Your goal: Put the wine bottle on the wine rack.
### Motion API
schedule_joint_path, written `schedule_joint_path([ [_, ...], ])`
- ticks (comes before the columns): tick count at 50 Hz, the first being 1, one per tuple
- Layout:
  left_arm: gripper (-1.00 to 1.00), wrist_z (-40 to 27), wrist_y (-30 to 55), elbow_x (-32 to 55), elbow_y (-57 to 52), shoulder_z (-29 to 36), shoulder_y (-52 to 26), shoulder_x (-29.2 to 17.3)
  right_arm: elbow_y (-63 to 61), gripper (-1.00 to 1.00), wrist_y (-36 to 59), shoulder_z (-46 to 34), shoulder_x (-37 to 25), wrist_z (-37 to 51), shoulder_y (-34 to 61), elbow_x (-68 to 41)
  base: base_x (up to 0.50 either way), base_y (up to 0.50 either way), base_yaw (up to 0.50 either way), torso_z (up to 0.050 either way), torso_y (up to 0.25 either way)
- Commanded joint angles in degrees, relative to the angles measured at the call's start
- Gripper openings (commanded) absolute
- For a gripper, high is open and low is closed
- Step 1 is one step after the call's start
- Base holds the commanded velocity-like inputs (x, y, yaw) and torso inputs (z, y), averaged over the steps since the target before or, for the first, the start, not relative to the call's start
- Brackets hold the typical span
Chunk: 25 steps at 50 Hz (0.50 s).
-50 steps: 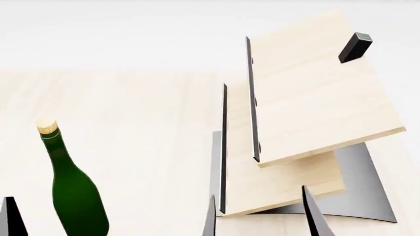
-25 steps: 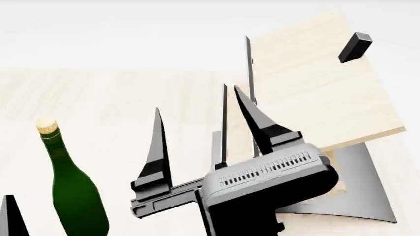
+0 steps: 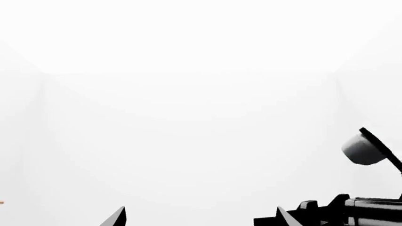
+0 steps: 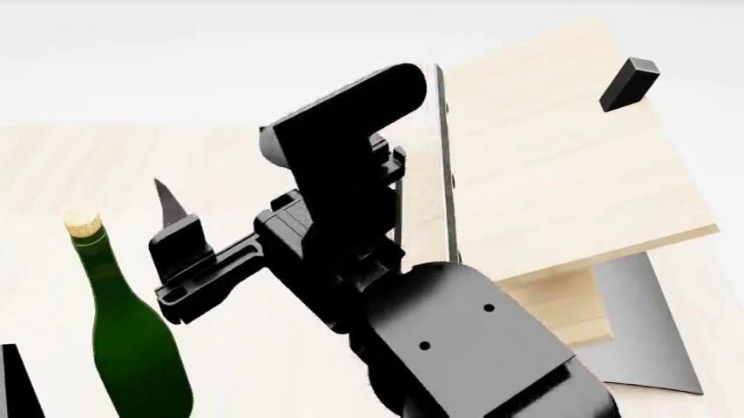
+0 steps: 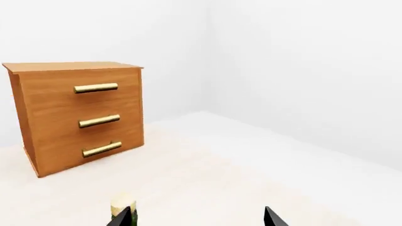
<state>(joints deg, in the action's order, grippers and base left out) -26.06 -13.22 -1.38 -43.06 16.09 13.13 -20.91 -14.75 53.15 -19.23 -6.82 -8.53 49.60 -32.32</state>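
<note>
A bare simulated room, furnished like a home: plain white walls (image 5: 301, 70) meet in a corner, with a pale floor below. A reddish-brown chest of drawers (image 5: 78, 115) with brass handles stands against the wall. A light wood desk (image 4: 233, 174) carries a wine bottle (image 4: 128, 340) and a wooden wine rack (image 4: 558, 165).

The wine bottle (image 4: 131, 335) stands upright on the pale wood table at the head view's lower left, dark green glass with a long neck and a tan cork on top. Well apart to its right sits the wine rack (image 4: 558, 165): two slanted light wood boards, black edge strips, small black block, grey metal base.
</note>
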Motion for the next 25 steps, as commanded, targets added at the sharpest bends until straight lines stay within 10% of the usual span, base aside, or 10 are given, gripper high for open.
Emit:
schedule_joint_path([
  [1, 1.0, -0.3, -0.1, 0.1, 0.0, 0.0, -0.1, -0.2, 5.8, 1.0, 7.6, -0.1, 1.3, -6.3, 5.8, -8.2, 0.0, 0.0, 0.0, 0.0, 0.0],
  [25, 1.0, -0.6, 0.3, 0.1, 0.2, 0.5, -0.4, -0.4, 18.3, 1.0, 2.7, -4.7, 2.8, -10.7, 7.8, -7.9, 0.0, 0.0, 0.0, 0.0, 0.0],
])
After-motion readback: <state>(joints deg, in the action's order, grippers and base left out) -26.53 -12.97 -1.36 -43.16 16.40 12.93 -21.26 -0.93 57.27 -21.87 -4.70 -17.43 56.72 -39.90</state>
